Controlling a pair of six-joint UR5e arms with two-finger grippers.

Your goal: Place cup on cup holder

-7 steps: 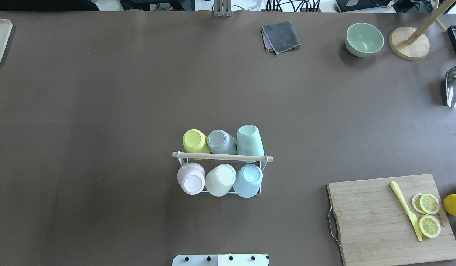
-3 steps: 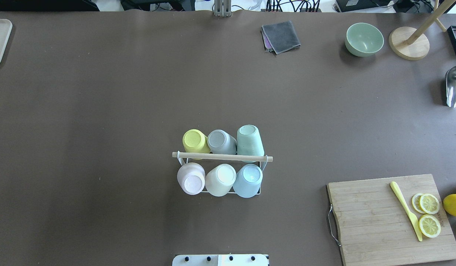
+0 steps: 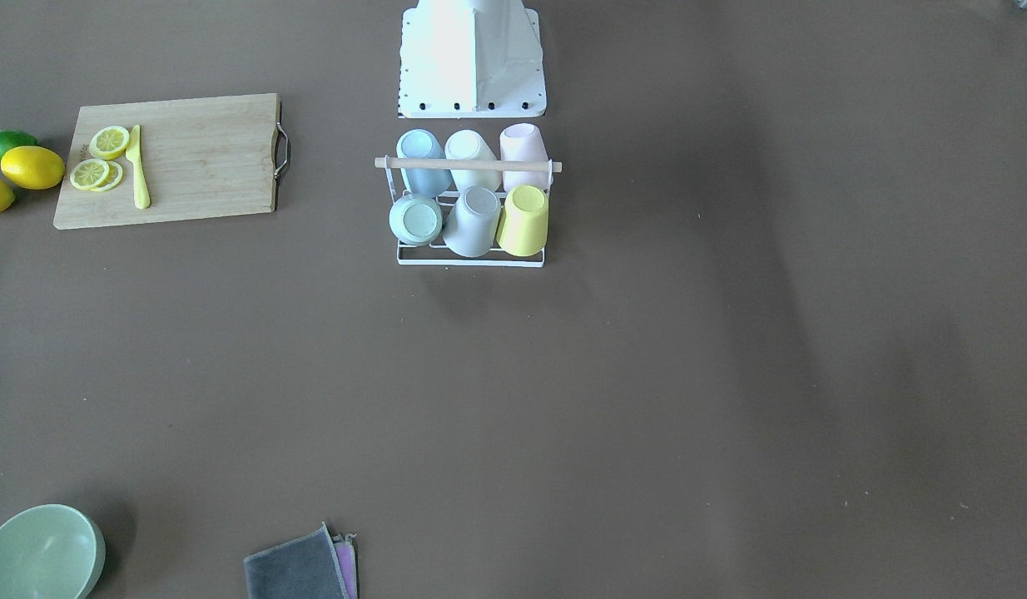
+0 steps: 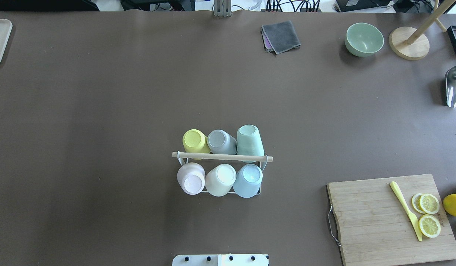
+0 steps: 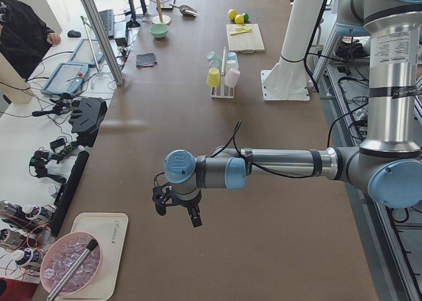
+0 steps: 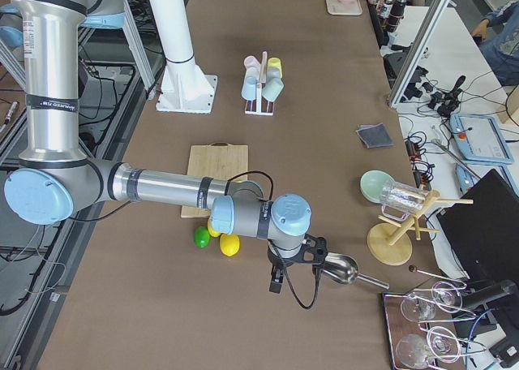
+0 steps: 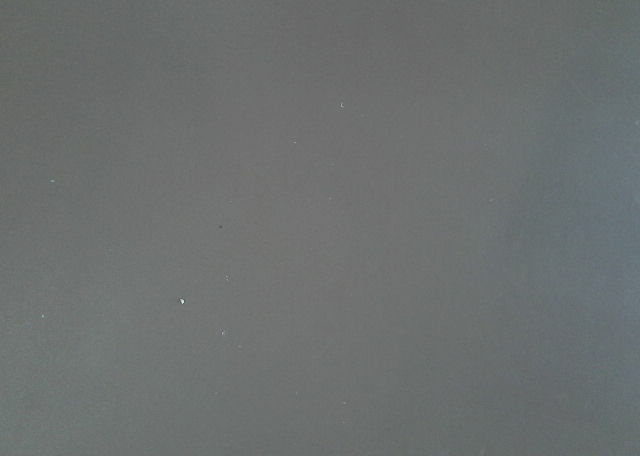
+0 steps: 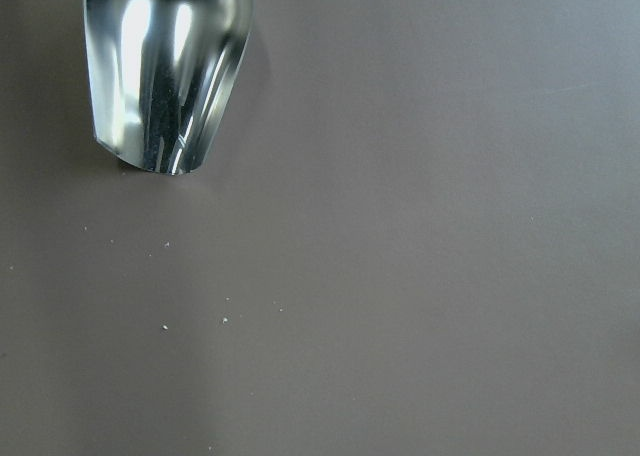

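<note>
At the bench's (image 4: 102, 111) six o'clock, cups (image 4: 220, 180) fill the cup holder (image 4: 222, 156), seemingly done; left pincer (image 5: 177, 216) and right pincer (image 6: 293, 281) open.

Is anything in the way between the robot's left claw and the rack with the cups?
Nothing visible is. The left gripper hangs over bare table near its end, and only brown tabletop lies between it and the cup holder. Six cups already sit upside down on that rack.
</note>
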